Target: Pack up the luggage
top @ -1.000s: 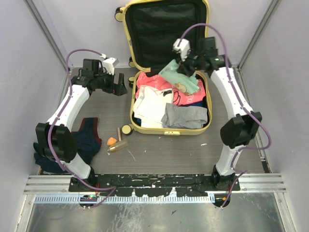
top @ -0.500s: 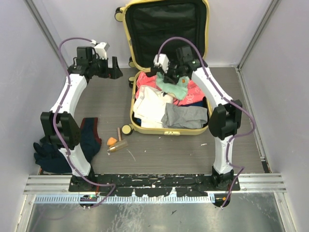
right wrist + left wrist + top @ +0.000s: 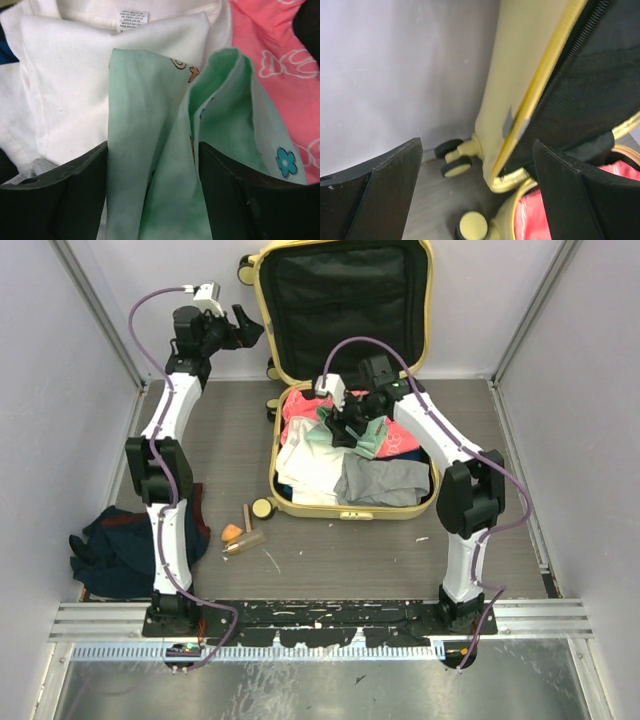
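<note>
The luggage (image 3: 271, 445) lies open on the floor, its black-lined lid (image 3: 340, 300) upright against the back wall. Its lower half holds white (image 3: 305, 455), pink (image 3: 403, 441) and grey (image 3: 385, 480) clothes. My right gripper (image 3: 342, 432) hangs low over that pile. In the right wrist view its jaws (image 3: 152, 150) stand apart, open, with a mint-green garment (image 3: 150, 100) lying loose between them on the white cloth (image 3: 65, 75). My left gripper (image 3: 250, 328) is open and empty, held high beside the lid's left edge. The left wrist view (image 3: 477, 150) faces the yellow shell (image 3: 515, 75).
A heap of dark blue clothing (image 3: 120, 545) lies on the floor at the left. Near the suitcase's front left corner are a small orange item (image 3: 232, 532), a small bottle (image 3: 246, 541) and a round cap-like piece (image 3: 263, 508). Suitcase wheels (image 3: 455, 167) stick out by the back wall.
My right gripper came down leftward with the mint garment onto the pile and its jaws have parted. My left arm swung up and back toward the lid's left edge.
</note>
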{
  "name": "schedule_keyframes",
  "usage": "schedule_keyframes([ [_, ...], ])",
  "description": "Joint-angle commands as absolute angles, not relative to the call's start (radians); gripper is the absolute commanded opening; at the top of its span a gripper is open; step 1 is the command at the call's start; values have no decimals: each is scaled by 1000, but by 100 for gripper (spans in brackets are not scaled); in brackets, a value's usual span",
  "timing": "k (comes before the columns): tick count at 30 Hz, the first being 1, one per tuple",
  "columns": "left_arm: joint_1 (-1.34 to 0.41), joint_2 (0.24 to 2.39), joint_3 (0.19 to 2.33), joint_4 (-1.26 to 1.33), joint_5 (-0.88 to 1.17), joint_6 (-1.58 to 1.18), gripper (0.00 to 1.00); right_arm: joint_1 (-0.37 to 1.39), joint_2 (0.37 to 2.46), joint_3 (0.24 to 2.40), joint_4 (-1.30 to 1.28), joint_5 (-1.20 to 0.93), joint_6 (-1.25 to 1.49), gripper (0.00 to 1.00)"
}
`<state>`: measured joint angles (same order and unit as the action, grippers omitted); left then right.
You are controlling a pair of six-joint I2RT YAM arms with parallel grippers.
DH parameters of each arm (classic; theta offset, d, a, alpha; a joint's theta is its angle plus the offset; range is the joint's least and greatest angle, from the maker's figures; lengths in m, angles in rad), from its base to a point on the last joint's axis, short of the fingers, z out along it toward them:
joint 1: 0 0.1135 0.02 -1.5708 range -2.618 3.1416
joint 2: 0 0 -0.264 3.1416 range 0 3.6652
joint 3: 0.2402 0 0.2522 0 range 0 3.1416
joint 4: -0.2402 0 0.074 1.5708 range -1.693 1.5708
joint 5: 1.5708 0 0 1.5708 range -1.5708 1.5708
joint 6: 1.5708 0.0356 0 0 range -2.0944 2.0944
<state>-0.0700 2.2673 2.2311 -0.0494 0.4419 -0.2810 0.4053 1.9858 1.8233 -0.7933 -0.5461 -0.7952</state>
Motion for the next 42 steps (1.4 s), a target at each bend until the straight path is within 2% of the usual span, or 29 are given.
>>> schedule_keyframes([
  [1,-91,2340,2350,194,396,-376,90,347,1842,1893,-751,-641,-642,74],
  [2,-94,2360,2372,210,401,-380,88,325,1835,1902,-744,-653,-609,74],
  [5,-99,2421,2462,237,405,-389,73,245,1815,1916,-711,-697,-488,76],
  [7,-104,2451,2508,271,423,-381,67,188,1805,1911,-680,-718,-416,76],
  [11,-123,2466,2539,323,473,-357,64,89,1790,1901,-647,-727,-342,77],
  [14,-139,2474,2545,347,480,-359,56,30,1783,1902,-624,-745,-285,77],
  [16,-145,2488,2563,358,482,-359,55,-1,1779,1904,-616,-750,-263,77],
  [21,-150,2499,2581,380,502,-378,60,-44,1762,1904,-613,-751,-242,77],
  [30,-137,2339,2313,470,567,-413,90,-94,1735,1870,-562,-761,-172,78],
  [33,-130,2345,2325,454,577,-420,90,-103,1721,1843,-546,-765,-170,78],
  [35,-135,2387,2401,429,585,-428,88,-108,1712,1821,-530,-764,-170,78],
  [38,-149,2461,2541,375,579,-426,75,-116,1715,1817,-528,-762,-167,78],
  [42,-153,2486,2598,353,545,-400,58,-136,1709,1827,-530,-762,-163,78],
])
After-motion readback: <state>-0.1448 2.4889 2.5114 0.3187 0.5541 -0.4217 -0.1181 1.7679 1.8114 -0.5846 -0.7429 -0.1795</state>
